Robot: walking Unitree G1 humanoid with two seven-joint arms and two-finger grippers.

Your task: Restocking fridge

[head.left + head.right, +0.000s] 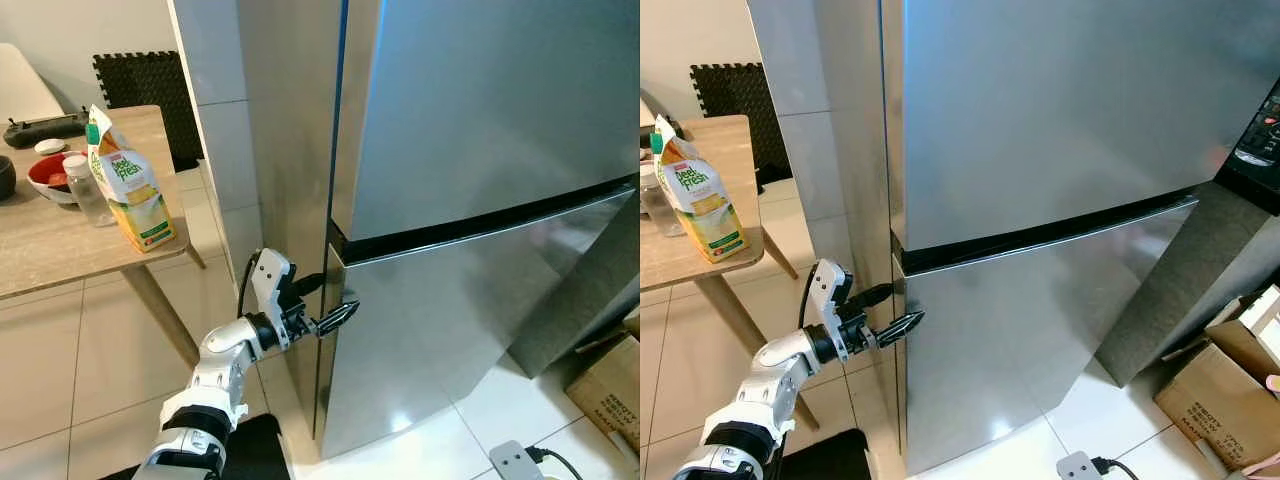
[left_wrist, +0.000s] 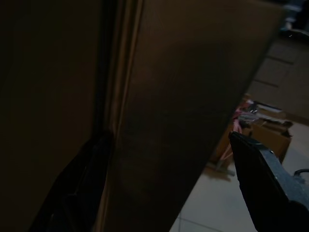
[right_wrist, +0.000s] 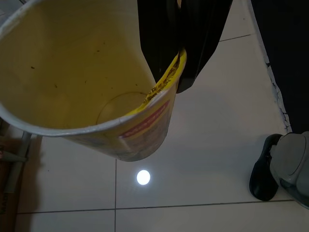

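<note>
The steel fridge fills the right of the eye views, with its upper door (image 1: pixel 480 110) and lower door (image 1: pixel 450 330) both against the body. My left gripper (image 1: pixel 332 302) is open at the lower door's left edge, just under the black gap. One finger (image 2: pixel 77 188) lies in the side seam and the other finger (image 2: pixel 265 183) is in front of the door face. In the right wrist view my right gripper (image 3: pixel 177 53) is shut on the rim of an empty yellow paper cup (image 3: pixel 72 72), hanging low over the tiled floor.
A wooden table (image 1: pixel 50 245) at the left holds a juice carton (image 1: pixel 132 190), a clear bottle (image 1: pixel 85 190) and a red bowl (image 1: pixel 48 172). A cardboard box (image 1: pixel 610 390) lies on the floor at the right. A caster wheel is beside the cup.
</note>
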